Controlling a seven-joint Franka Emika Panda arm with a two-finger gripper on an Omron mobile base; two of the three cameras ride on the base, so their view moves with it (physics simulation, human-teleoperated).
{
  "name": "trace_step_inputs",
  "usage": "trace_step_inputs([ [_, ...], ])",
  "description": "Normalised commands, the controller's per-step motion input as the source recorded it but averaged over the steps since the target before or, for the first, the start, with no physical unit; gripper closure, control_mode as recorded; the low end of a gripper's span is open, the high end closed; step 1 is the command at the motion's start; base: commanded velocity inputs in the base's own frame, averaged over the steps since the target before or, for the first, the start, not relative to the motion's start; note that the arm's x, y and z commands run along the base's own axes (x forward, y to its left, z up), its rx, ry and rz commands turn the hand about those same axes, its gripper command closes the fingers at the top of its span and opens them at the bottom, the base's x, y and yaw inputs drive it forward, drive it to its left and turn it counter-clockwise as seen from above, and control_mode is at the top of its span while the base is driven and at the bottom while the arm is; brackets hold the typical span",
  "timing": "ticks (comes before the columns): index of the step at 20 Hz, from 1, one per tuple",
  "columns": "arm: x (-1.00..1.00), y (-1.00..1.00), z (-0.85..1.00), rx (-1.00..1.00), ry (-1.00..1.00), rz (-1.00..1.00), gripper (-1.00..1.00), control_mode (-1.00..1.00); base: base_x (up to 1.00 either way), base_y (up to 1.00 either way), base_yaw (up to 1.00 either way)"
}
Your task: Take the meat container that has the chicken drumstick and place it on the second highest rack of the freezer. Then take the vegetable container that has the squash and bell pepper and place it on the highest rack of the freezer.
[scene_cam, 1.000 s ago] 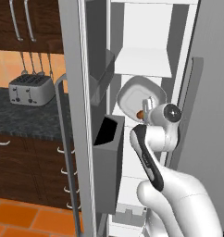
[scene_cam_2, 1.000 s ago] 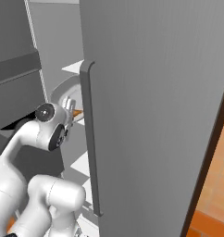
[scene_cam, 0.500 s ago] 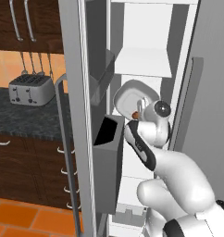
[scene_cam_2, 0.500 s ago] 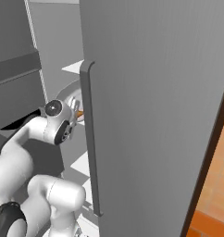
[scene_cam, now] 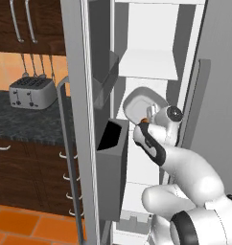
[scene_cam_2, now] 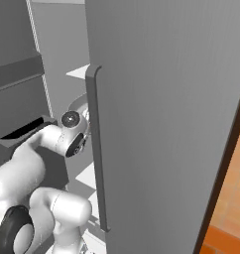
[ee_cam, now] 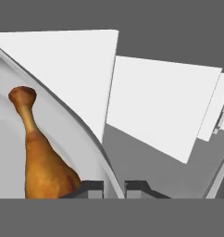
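We are carrying the pale grey, round-cornered meat container (scene_cam: 143,103) deeper into the tall grey-steel freezer (scene_cam: 75,95), and the change over the last second is plain in the left base view: the white arm has been folding forward, its wrist has stayed at about the same height in the upper middle of the frame, and the tray has stayed with it, tilted on edge. In the hand view the hand (ee_cam: 114,186) is pinched nearly shut on the container's thin rim, the two dark fingertips (ee_cam: 91,187) sitting close together at the bottom centre with the rim between them. The small orange-brown chicken drumstick (ee_cam: 41,154) is lying inside the tray at the lower left of that view, bone end up.

The tray is hanging in the middle of the left base view, just below the flat white shelf board (scene_cam: 149,64) at upper centre. We cannot tell from here whether that board is the highest rack or the second highest one.

We judge that the first half of the task is nearing its placement: the tray is already inside the white compartment, yet it is resting on no shelf. It needs levelling before release, or the drumstick may slide out.
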Motion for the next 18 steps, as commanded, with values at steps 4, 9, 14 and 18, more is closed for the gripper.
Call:
trace_step_inputs([
  [4,0.39,-0.01,-0.31,0.00,0.08,0.00,1.00,-1.00,0.00,0.00,0.00],
  [9,0.18,-0.20,-0.15,0.06,0.06,0.00,1.00,-1.00,0.00,0.00,0.00],
  [14,0.40,-0.01,-0.31,0.01,0.09,0.00,1.00,-1.00,0.00,0.00,0.00],
  [18,0.37,-0.09,-0.27,0.03,0.04,0.00,1.00,-1.00,0.00,0.00,0.00],
])
